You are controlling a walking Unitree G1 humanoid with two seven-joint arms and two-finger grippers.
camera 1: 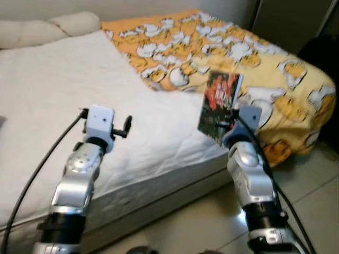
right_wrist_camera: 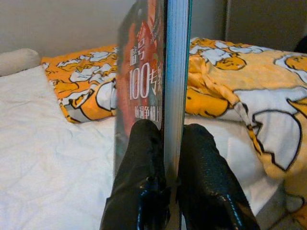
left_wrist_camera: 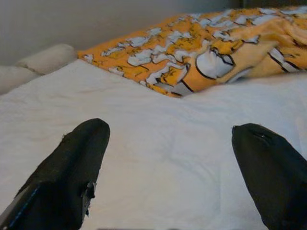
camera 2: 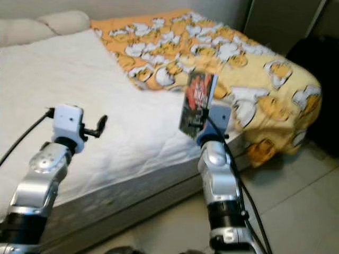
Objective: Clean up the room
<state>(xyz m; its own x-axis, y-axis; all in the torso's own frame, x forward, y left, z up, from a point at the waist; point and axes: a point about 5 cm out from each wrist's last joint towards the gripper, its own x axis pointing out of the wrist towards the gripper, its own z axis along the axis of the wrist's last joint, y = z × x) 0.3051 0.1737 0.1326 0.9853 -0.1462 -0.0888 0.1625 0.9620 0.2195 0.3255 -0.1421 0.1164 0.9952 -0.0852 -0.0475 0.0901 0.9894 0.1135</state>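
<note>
White mattress (camera 1: 69, 90), yellow blanket (camera 1: 233, 47)

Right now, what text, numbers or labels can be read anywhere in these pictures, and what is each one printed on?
"100": on the cover of the book held upright in the right gripper, seen in the right wrist view.
Chinese characters around that number on the same cover: too blurred and cut off to read.
Book cover in the head views: red and dark, print too small to read.
Yellow blanket: cartoon pattern, no words.
Left gripper, white mattress: no text.
</note>
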